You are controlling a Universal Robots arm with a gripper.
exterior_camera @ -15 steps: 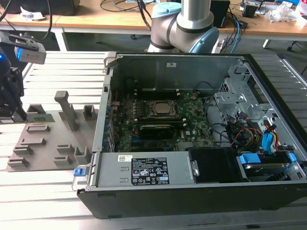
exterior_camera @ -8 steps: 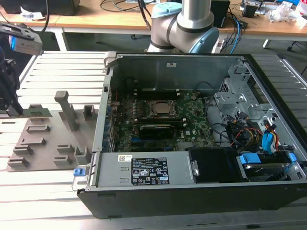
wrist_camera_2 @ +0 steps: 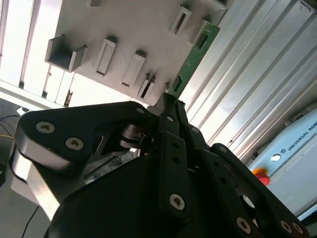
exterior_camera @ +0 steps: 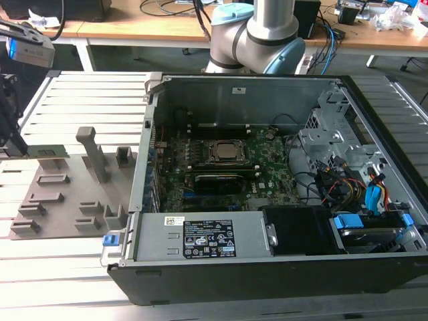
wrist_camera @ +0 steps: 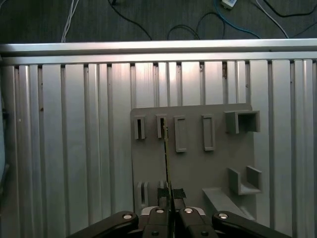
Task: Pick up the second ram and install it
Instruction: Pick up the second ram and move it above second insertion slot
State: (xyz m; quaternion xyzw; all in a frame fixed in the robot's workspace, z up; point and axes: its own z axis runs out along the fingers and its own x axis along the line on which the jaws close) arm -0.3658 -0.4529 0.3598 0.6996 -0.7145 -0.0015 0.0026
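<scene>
The second ram [exterior_camera: 51,150] is a narrow green stick, held level just above the grey holder tray [exterior_camera: 67,200] at the exterior view's left. My gripper [exterior_camera: 24,150] is shut on it near its middle. In the second wrist view the ram [wrist_camera_2: 190,59] juts out from between the black fingers [wrist_camera_2: 168,124] over the tray's slots. The first wrist view has the ram [wrist_camera: 166,158] edge-on as a thin line, running from my gripper [wrist_camera: 171,198] toward a slot in the tray [wrist_camera: 198,168].
An open computer case [exterior_camera: 267,267] fills the exterior view's right, with the green motherboard [exterior_camera: 267,177] and CPU socket [exterior_camera: 224,152] inside. The arm's base [exterior_camera: 254,33] stands behind it. Everything rests on a ribbed aluminium table [exterior_camera: 93,100].
</scene>
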